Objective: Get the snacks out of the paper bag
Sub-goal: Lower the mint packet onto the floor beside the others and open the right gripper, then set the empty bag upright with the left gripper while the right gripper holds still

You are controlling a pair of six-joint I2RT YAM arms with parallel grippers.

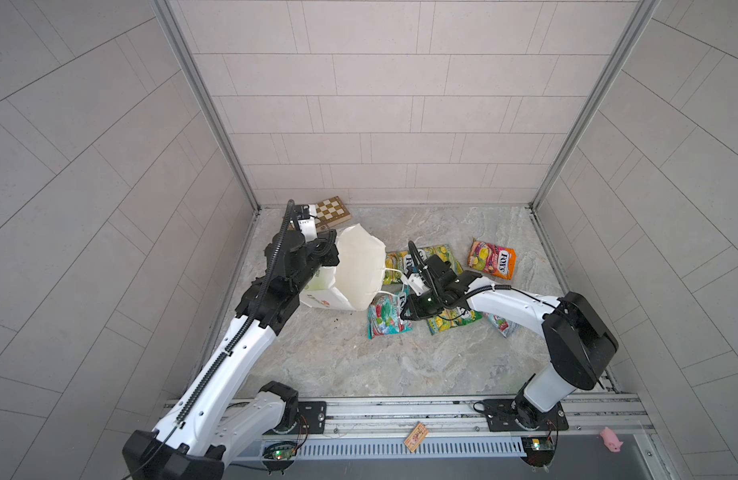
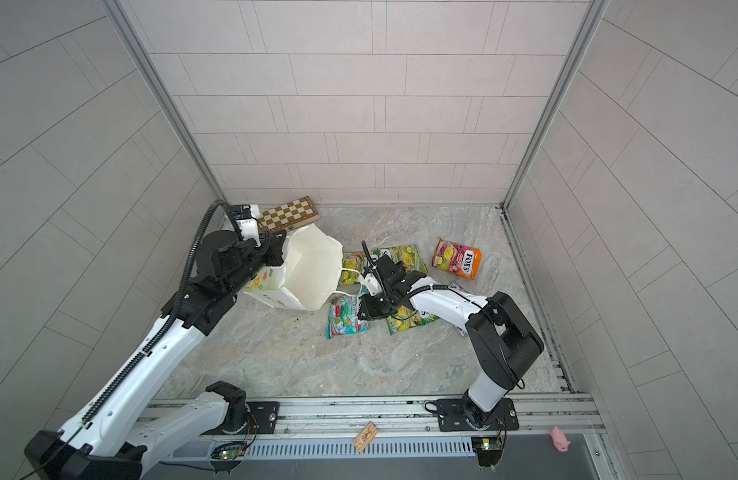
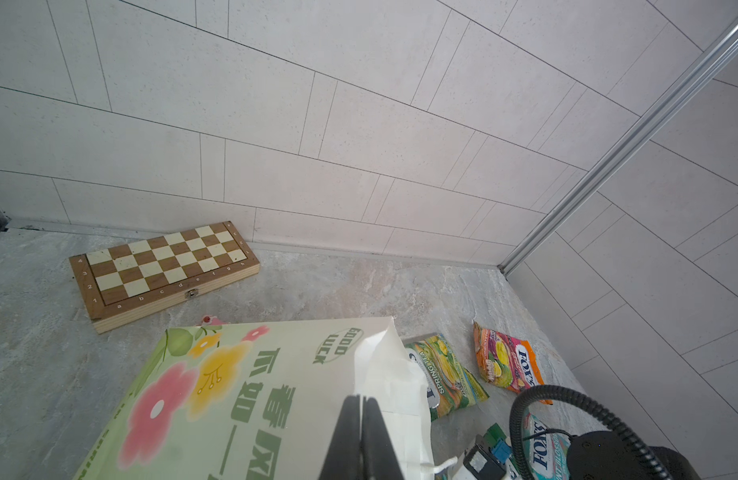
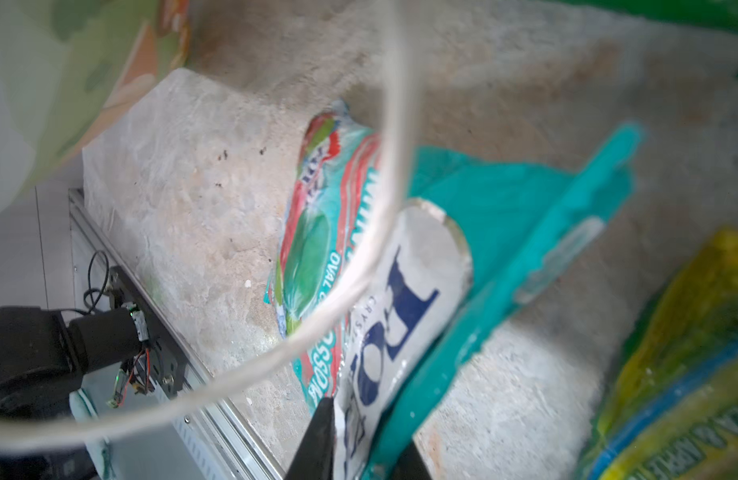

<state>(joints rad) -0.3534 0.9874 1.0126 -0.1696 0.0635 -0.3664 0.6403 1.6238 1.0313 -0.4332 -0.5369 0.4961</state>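
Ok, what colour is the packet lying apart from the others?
The lone packet is orange and pink; clearest in the left wrist view.

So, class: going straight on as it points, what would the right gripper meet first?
The right gripper straddles a teal packet; beyond it, probably the tabletop.

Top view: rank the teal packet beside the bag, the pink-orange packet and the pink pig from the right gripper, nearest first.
1. teal packet, under the right gripper, beside the paper bag
2. pink-orange packet, back right
3. pink pig, far front right
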